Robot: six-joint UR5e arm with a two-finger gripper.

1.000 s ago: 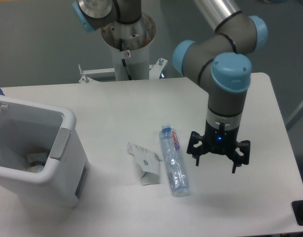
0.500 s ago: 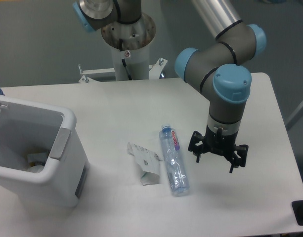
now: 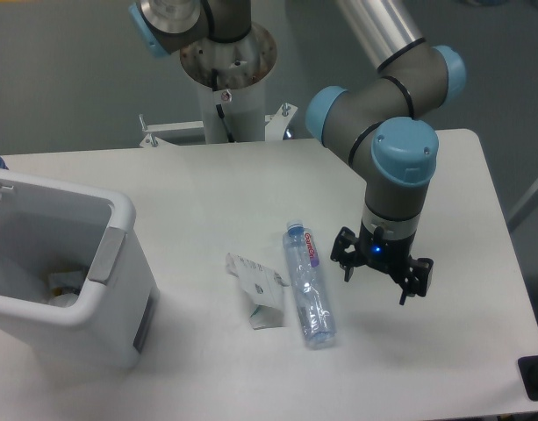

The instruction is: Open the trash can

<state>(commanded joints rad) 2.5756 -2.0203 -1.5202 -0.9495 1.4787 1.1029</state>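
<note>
The white trash can (image 3: 119,289) stands at the table's left edge. Its top is open and I see into it, with some scraps at the bottom. A grey push-button strip (image 3: 106,254) sits on its right rim. The lid is barely visible at the far left edge. My gripper (image 3: 379,274) hangs over the right half of the table, far from the can, pointing down. It is open with nothing between its fingers.
A clear plastic bottle (image 3: 309,285) lies on the table just left of the gripper. A crumpled white carton (image 3: 258,289) lies beside it. The arm's base column (image 3: 226,79) stands at the back. A dark object (image 3: 535,377) sits at the right front corner.
The gripper has shifted slightly left and rotated a little, staying open above the table. The trash can, bottle and carton have not moved.
</note>
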